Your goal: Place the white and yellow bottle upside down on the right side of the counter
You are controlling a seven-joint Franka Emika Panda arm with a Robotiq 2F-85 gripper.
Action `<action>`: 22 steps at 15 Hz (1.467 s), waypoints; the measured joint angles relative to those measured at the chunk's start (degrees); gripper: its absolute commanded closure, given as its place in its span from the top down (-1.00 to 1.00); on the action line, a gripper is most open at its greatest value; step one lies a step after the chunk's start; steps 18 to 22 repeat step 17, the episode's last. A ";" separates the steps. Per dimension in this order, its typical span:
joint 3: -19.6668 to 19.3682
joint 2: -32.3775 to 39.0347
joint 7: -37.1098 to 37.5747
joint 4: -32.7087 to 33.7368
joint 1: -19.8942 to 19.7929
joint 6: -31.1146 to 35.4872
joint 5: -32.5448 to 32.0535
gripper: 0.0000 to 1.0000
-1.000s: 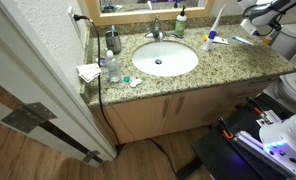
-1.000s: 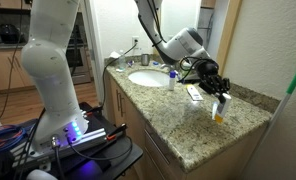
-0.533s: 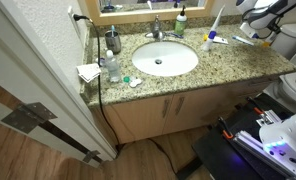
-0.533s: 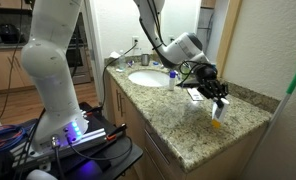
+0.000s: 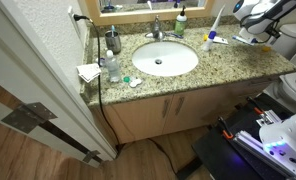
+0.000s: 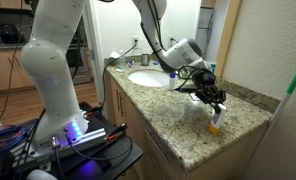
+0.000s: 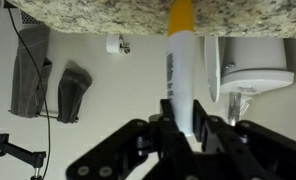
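My gripper (image 6: 217, 100) is shut on the white and yellow bottle (image 6: 215, 117) and holds it upright with the yellow end down, low over the granite counter (image 6: 178, 120) past the sink. In the wrist view the bottle (image 7: 179, 60) runs from my jaws (image 7: 182, 118) toward the counter's edge (image 7: 108, 14), yellow end farthest from me. I cannot tell whether the yellow end touches the stone. In an exterior view (image 5: 250, 14) only part of the arm shows at the counter's far corner; the bottle's yellow end is visible there.
A white oval sink (image 5: 165, 60) with a faucet (image 5: 156, 32) sits mid-counter. A green soap bottle (image 5: 181, 24), a toothbrush and small items (image 5: 213, 40) lie near it. A clear bottle (image 5: 109, 70) and cloth (image 5: 88, 72) stand at the other end. A wall (image 6: 253, 50) is beside the gripper.
My gripper has moved down and slightly toward the counter's end, lowering the bottle closer to the granite.
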 measured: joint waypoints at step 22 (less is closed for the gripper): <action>0.76 -0.12 -1.08 0.79 -0.01 -0.01 1.90 1.00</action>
